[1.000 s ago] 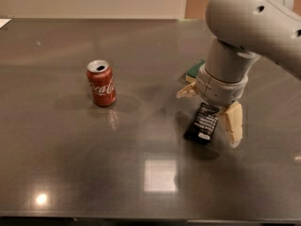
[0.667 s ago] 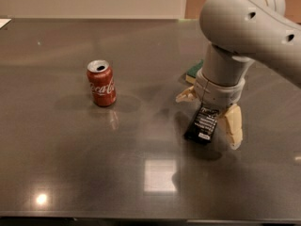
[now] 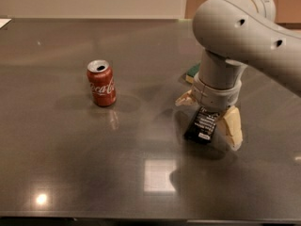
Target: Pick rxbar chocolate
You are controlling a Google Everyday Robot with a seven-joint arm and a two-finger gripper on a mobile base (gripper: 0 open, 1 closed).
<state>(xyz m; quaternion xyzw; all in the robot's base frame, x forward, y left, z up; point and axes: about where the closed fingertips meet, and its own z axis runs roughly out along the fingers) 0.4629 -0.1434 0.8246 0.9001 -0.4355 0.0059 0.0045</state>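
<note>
Only the arm (image 3: 244, 27) is shifting since a second ago: its bulky grey link is leaning further toward the Coca-Cola can (image 3: 101, 83), while everything on the table is keeping its place. One can is standing upright, a red cylinder with a silver top. One rxbar chocolate (image 3: 202, 126), a flat black wrapper with white lettering, is lying well to the right of the can and slightly nearer the camera. One gripper (image 3: 209, 121) is hovering right over the bar, its two cream fingers (image 3: 233, 126) spreading wide on either side of it. One green-and-yellow sponge (image 3: 193, 71) is peeking out behind the wrist, right of the can. One dark, glossy tabletop (image 3: 70, 173) is reflecting ceiling lights.
</note>
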